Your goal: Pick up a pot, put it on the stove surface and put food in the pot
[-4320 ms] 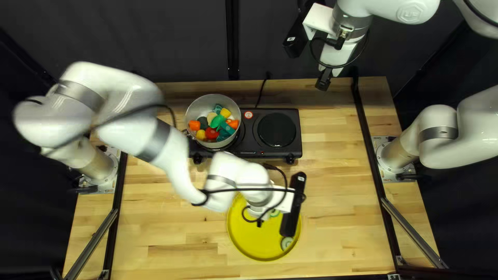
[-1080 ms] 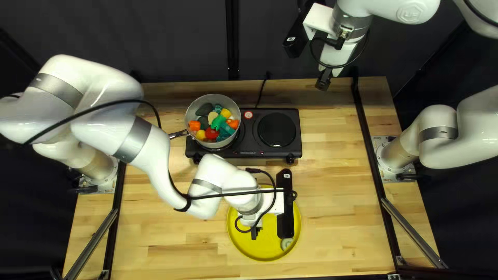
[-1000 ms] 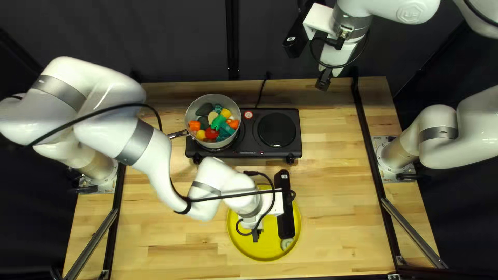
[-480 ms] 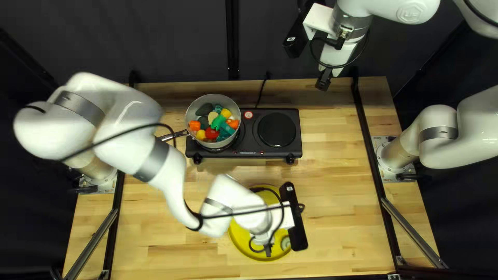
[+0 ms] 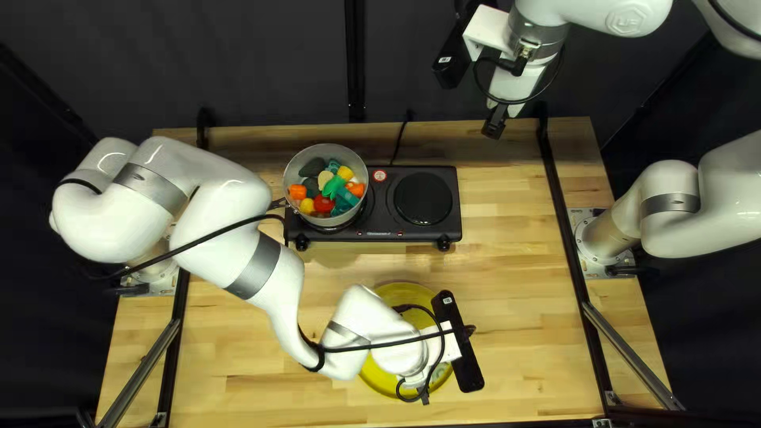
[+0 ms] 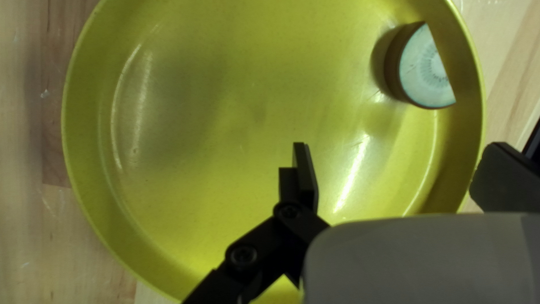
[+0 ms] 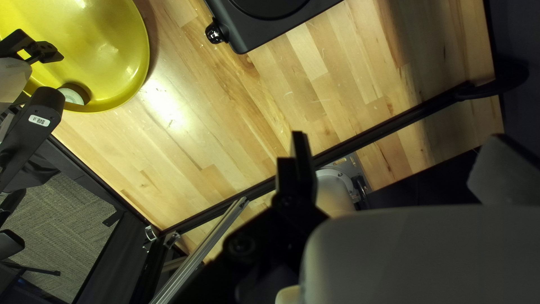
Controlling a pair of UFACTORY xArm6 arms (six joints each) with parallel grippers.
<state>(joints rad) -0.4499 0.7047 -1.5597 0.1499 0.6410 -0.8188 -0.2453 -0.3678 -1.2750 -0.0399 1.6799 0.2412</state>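
i'm seeing a round red sticker [image 5: 380, 176] on the stove [image 5: 408, 235]. only the top left view is showing the pot [image 5: 300, 169] of food [image 5: 333, 187] sitting there. my left gripper [image 5: 426, 395] over the yellow plate [image 6: 225, 101] and my right gripper [image 5: 495, 125] are both holding their fingers apart. only the right wrist view is showing carpet [image 7: 67, 231].

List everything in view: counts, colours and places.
pot: one, grey, on the stove's left burner
food pieces: several, overlapping, mixed colours, in the pot
stove: one, black, toward the far edge
plate: one, yellow, near the near edge
half-round piece: one, pale-faced, inside the plate's rim
table: one, light wood
rails: two, black, along the table's sides
curtain: dark, behind
left gripper: one, black, open, above the plate
right gripper: one, black, open, raised
arms: two, white
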